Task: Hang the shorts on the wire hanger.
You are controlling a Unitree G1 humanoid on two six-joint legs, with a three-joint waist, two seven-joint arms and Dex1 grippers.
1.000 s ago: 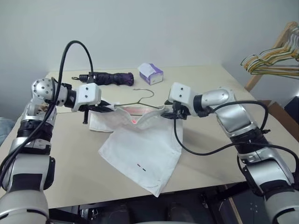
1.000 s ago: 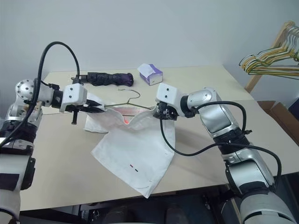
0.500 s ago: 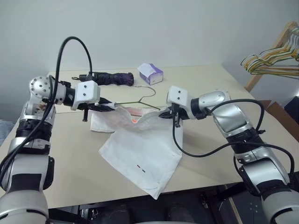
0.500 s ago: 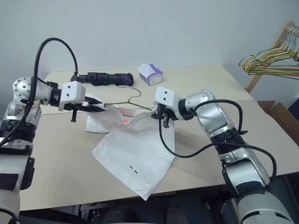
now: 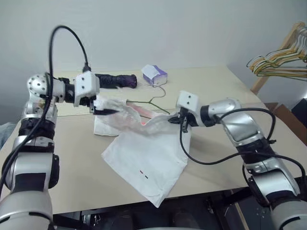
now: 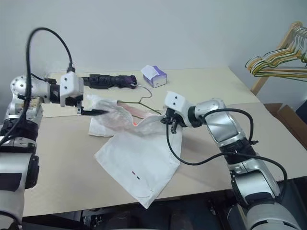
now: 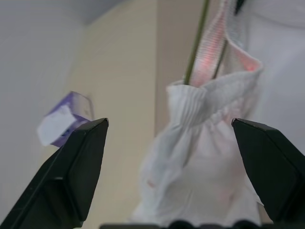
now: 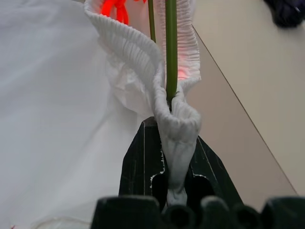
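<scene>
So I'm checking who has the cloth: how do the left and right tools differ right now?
The left tool is open, its fingers spread wide of the shorts; the right tool is shut on the shorts' waistband beside the wire hanger. The left tool sits higher above the table than the right. Both point at the waistband.

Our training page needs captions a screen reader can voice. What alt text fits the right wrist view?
The right claw is shut on the gathered waistband of the white shorts, with the green wire hanger running up through the pinched fold. The beige table lies beside them.
</scene>
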